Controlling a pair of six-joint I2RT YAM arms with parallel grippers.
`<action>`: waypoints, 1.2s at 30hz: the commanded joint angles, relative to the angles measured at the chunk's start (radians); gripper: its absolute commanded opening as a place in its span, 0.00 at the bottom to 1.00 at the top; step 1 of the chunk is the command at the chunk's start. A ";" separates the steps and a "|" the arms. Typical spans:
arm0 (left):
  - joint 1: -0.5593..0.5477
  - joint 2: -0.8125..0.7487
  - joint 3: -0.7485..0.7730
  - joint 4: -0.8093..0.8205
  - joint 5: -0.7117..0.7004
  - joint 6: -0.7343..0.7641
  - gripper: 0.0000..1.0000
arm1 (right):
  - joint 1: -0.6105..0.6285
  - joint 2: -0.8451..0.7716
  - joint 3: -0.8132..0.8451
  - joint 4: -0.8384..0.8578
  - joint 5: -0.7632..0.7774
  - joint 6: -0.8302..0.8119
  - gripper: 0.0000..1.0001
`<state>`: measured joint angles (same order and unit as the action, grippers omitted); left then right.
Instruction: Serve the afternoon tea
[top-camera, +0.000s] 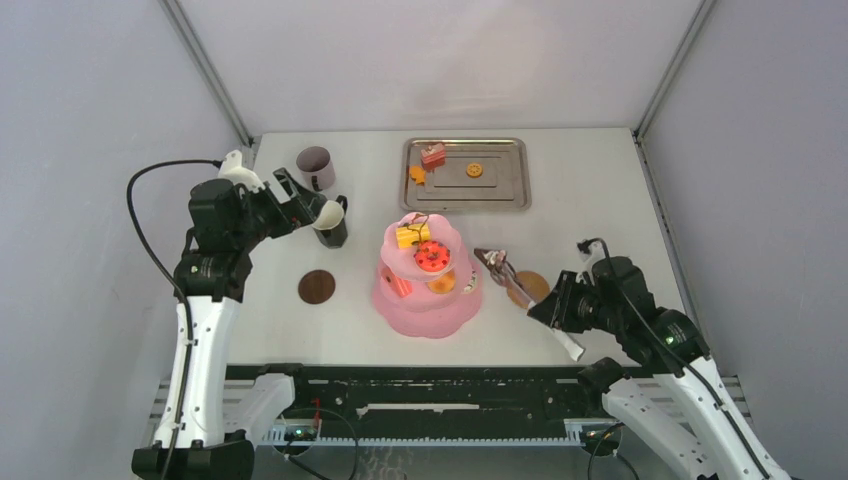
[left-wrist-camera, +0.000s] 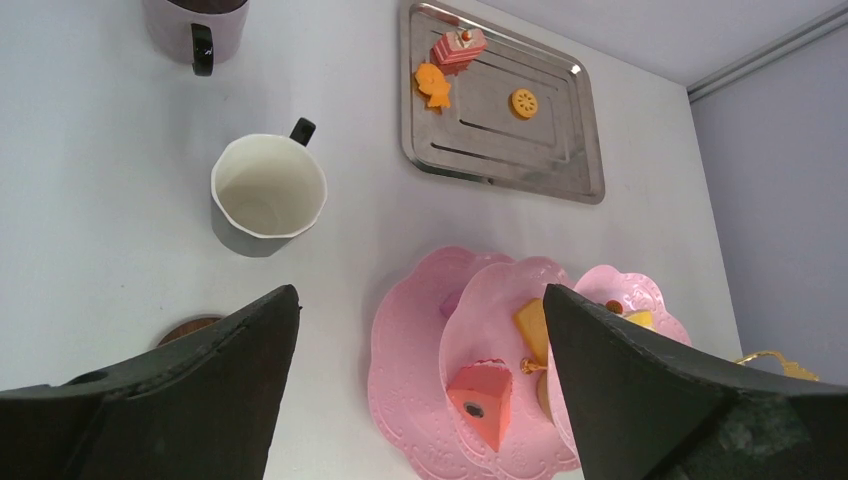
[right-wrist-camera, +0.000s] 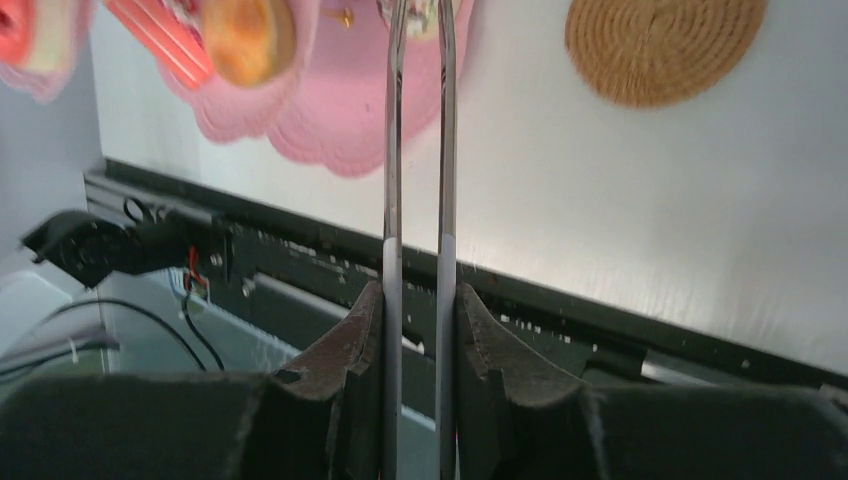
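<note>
The pink three-tier stand (top-camera: 425, 300) stands mid-table with several toy cakes on it, among them a red round one (top-camera: 433, 257). The black mug (top-camera: 331, 224) and the mauve mug (top-camera: 316, 168) stand upright to its left. My left gripper (top-camera: 297, 203) is open and empty, raised just left of the black mug; in its wrist view the mug (left-wrist-camera: 268, 195) lies beyond the fingers (left-wrist-camera: 240, 360). My right gripper (top-camera: 548, 308) is shut on metal tongs (top-camera: 512, 280), whose tips are empty beside the stand. The tongs (right-wrist-camera: 418, 150) reach toward the stand (right-wrist-camera: 330, 130).
A steel tray (top-camera: 500, 195) at the back holds a pink cake (top-camera: 433, 154), an orange piece (top-camera: 417, 174) and a round orange biscuit (top-camera: 474, 170). A dark coaster (top-camera: 316, 287) lies left of the stand, a tan one (top-camera: 530, 288) under the tongs. Black rail along the near edge.
</note>
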<state>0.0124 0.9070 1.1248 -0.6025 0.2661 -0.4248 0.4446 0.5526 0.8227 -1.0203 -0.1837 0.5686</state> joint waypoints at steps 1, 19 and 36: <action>-0.003 -0.041 0.017 0.007 0.006 0.024 0.96 | 0.075 -0.035 -0.026 -0.020 0.038 0.127 0.00; -0.004 -0.062 -0.005 0.011 0.014 0.021 0.96 | 0.260 -0.006 -0.040 -0.028 0.006 0.145 0.00; -0.005 -0.072 -0.035 0.020 0.012 0.025 0.96 | 0.619 0.214 -0.116 0.418 0.103 0.339 0.00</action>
<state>0.0124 0.8532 1.1145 -0.6102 0.2665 -0.4183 1.0245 0.7292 0.7109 -0.8543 -0.1459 0.8219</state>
